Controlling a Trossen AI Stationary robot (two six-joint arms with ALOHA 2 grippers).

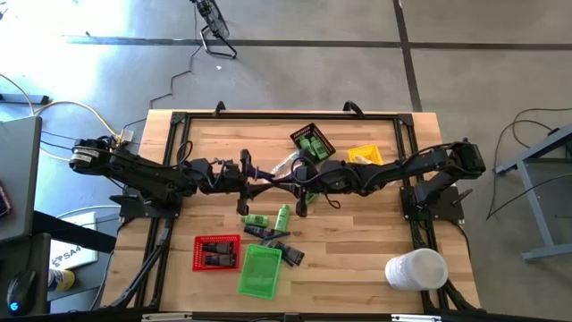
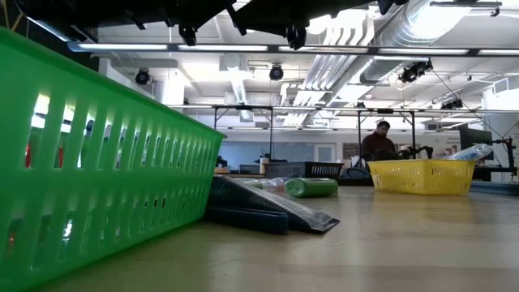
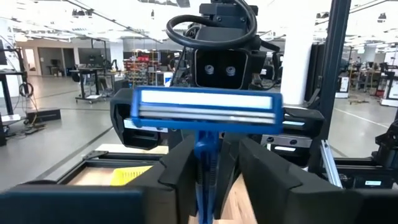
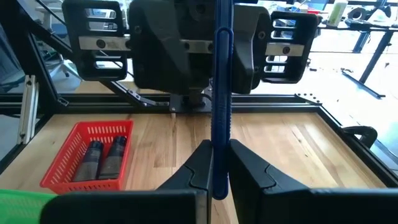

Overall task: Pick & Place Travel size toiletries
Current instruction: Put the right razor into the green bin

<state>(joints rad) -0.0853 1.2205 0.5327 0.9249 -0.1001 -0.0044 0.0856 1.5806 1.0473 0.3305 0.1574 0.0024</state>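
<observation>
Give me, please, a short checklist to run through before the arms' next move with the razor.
1. Right gripper shut on the blue razor handle: ok.
2. Left gripper placed around the same handle: ok.
3. Left fingers tight on the handle: not ok, a gap shows on one side.
4. Razor held above the table: ok.
5. Which tray should take the razor: cannot tell.

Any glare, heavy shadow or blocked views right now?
High view: even light, soft shadows, no glare on the table. Low view: the ceiling lights are bright, and the green tray fills the left side. Left wrist view: the razor covers the middle.
</observation>
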